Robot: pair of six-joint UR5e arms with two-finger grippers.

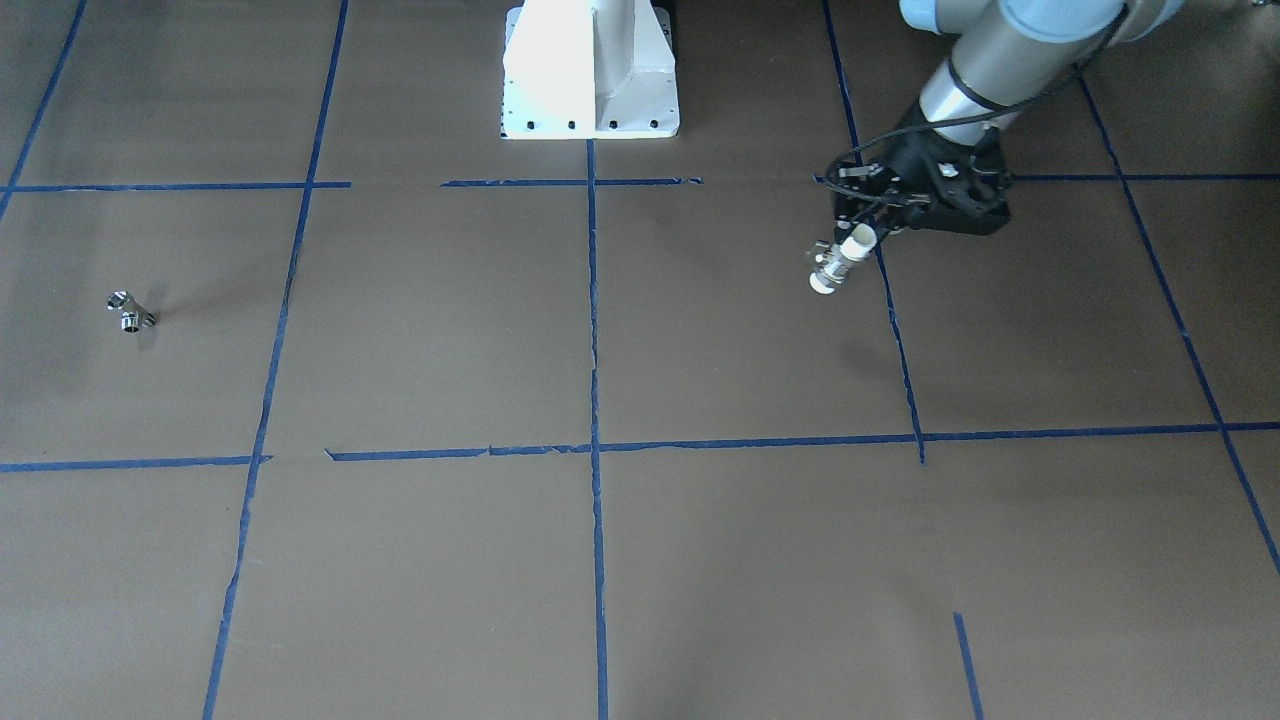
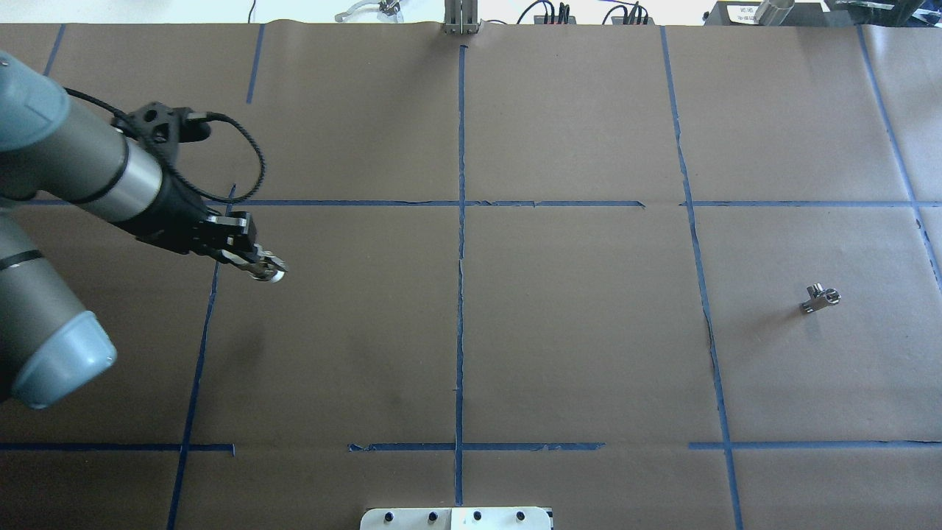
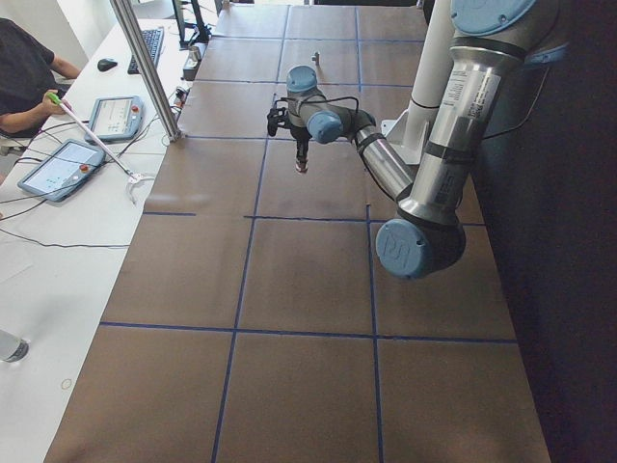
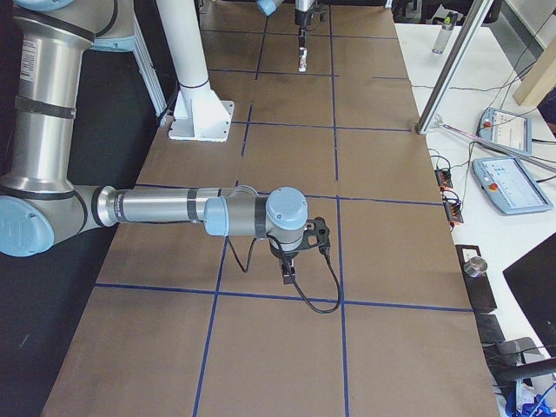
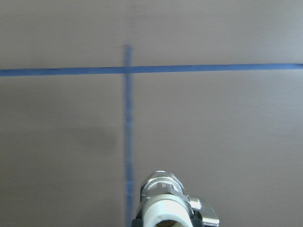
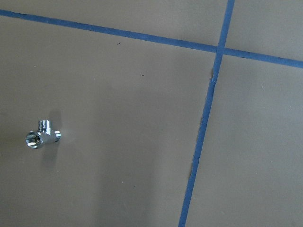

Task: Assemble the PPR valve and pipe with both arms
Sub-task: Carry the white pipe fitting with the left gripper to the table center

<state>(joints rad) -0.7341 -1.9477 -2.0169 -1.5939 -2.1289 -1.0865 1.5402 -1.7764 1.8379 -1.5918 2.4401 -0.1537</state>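
My left gripper (image 1: 862, 232) is shut on the PPR valve (image 1: 836, 266), a short cylinder with white ends and a metal middle band. It holds the valve tilted above the brown table, and the valve's far end sticks out past the fingers. The valve also shows in the overhead view (image 2: 269, 271) and at the bottom of the left wrist view (image 5: 165, 203). The pipe (image 2: 819, 298), a small chrome fitting, lies alone on the table at the far side from the valve (image 1: 130, 312) (image 6: 42, 137). My right gripper (image 4: 289, 271) shows only in the exterior right view, so I cannot tell whether it is open or shut.
The white pedestal base (image 1: 590, 70) stands at the robot's side of the table. Blue tape lines (image 2: 461, 221) divide the brown paper into squares. A side bench with tablets (image 3: 67, 164) and a metal post (image 3: 149, 72) lies beyond the far edge, with a seated person.
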